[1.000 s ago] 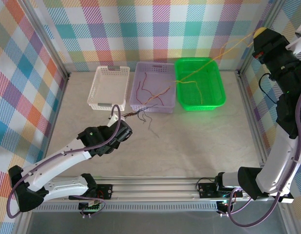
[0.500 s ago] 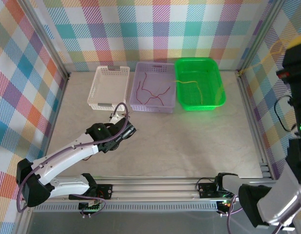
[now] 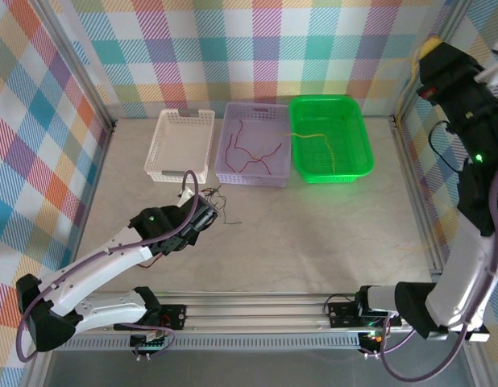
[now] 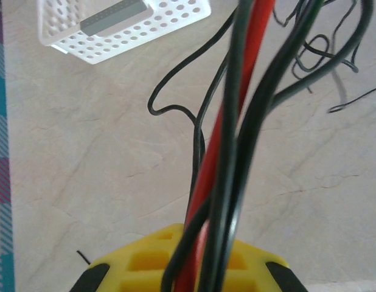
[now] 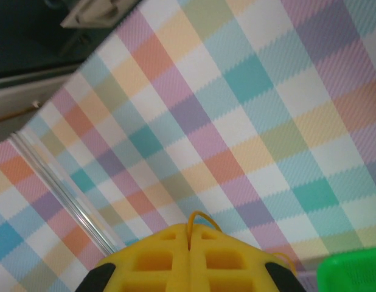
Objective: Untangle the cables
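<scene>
Biggest first: I've got the table, pale marbled top, plaid walls round it. My left arm lies low, reaching out over the table toward the baskets. My right arm stands tall on the right side, wrist up by the wall.

Three baskets sit in a row at the far edge, side by side: white basket, purple basket, green basket.

Left gripper sits just in front of the white and purple baskets, low over the table. On the wrist view its jaws are pinched tight on a bundle of black and red cables; the loose ends spill onto the table just short of the purple basket.

Right gripper is high at the top right. Wrist view: jaws closed to a thin seam, with a yellow strand looping out of it, so it is nipped there.

Other cables: dark red cables curl inside the purple basket. A yellow cable lies in the green basket, one end at its left wall. Can't tell if it joins the strand in the right jaws.
</scene>
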Robot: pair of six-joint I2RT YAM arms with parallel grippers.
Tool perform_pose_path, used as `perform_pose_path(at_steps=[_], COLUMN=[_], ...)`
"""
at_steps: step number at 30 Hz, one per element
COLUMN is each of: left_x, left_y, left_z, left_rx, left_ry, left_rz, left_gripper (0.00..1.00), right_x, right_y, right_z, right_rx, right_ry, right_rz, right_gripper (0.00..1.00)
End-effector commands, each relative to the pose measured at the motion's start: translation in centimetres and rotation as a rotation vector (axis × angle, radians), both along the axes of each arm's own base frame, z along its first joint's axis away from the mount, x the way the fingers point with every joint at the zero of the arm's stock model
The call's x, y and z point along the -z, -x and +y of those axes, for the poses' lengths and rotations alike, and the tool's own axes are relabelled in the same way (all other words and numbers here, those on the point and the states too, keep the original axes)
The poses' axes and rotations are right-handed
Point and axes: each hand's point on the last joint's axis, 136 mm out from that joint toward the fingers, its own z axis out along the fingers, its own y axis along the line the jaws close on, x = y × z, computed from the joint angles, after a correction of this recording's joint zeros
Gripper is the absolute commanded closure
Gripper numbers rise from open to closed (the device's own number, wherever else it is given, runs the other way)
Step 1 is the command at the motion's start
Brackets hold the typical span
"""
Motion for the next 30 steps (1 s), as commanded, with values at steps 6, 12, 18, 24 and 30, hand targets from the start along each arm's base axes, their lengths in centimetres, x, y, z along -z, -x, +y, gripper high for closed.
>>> perform_pose_path(at_steps=[6,12,18,24,30], left_x=[0.3,0.3,0.3,0.5,0.4], left_y=[0.2,0.1,0.1,-0.1,-0.2], left_z=[-0.8,-0.9,-1.0,-1.0,-1.0], left_rx=[0.033,0.036,0.039,0.036,0.035], left_ry=[0.066,0.070,0.069,0.066,0.064], left_rz=[0.004,0.002,0.002,0.004,0.001], left_gripper=[1.00,1.00,1.00,1.00,1.00], right_x=[0.5,1.0,3.2,7.1,8.5], right_y=[-2.7,-6.3,-10.6,-14.7,-16.1], right_z=[1.0,2.2,3.7,4.3,3.8], right_rx=[-0.061,-0.144,-0.249,-0.295,-0.276], right_ry=[0.032,0.027,0.028,0.049,0.068], right_rz=[0.010,0.035,0.087,0.182,0.209], right_gripper=[1.00,1.00,1.00,1.00,1.00])
